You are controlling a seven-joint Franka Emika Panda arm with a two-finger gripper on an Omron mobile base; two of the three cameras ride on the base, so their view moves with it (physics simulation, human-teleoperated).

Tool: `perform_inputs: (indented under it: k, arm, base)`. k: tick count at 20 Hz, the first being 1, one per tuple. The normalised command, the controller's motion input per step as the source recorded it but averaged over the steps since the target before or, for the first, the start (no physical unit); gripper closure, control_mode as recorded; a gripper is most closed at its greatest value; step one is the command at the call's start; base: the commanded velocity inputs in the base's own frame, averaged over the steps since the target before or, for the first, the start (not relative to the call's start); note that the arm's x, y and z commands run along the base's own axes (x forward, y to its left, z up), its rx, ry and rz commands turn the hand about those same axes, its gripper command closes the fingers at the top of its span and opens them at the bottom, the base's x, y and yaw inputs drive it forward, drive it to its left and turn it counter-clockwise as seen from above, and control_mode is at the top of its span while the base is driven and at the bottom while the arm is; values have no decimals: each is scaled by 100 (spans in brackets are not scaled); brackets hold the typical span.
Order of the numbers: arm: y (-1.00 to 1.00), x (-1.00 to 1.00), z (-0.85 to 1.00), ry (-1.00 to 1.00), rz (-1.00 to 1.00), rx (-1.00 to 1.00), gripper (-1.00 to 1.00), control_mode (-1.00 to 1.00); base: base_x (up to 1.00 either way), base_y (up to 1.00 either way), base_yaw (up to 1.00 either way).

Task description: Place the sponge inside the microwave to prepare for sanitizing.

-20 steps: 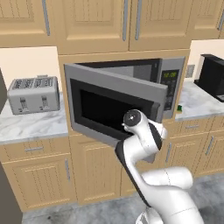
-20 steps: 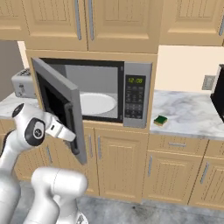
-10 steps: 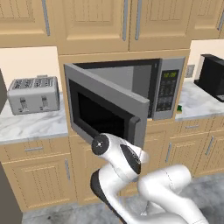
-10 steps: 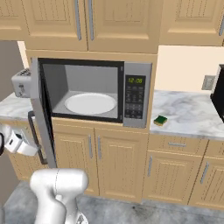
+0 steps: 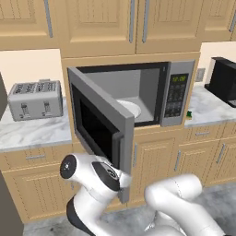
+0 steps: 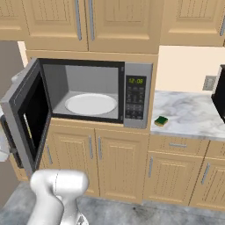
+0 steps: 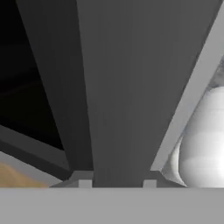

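The microwave (image 5: pixel 176 92) (image 6: pixel 137 94) stands with its door (image 5: pixel 99 125) (image 6: pixel 26 114) swung wide to the left, and a white round plate (image 6: pixel 90 104) lies inside. The small green sponge (image 6: pixel 161 121) (image 5: pixel 189 113) rests on the counter just right of the microwave. In the hand view my gripper (image 7: pixel 117 183) is shut on the door's grey handle bar (image 7: pixel 127 87), which runs up between the two fingertips (image 7: pixel 85 183). My arm (image 5: pixel 99 173) reaches low under the door's outer edge.
A silver four-slot toaster (image 5: pixel 34 99) sits on the left counter (image 5: pixel 32 133). A black appliance (image 5: pixel 223 80) (image 6: pixel 219 90) stands at the far right of the marble counter (image 6: pixel 193 116). Wooden cabinets run above and below.
The microwave door has swung from half open to wide open. My arm has moved left and down with the door's handle edge.
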Motion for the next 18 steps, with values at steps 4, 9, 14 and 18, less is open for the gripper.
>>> perform_inputs:
  k: [4, 9, 14, 18]
  arm:
    - [47, 7, -22, -2, -21, 0, 100, -100]
    - [70, 8, -20, 0, -23, 0, 100, -100]
    - [58, 0, -18, 0, -20, 0, 100, -100]
    - [56, 0, -15, 0, -20, 0, 100, -100]
  base:
    - [0, 0, 0]
    - [0, 0, 0]
    - [0, 0, 0]
    - [0, 0, 0]
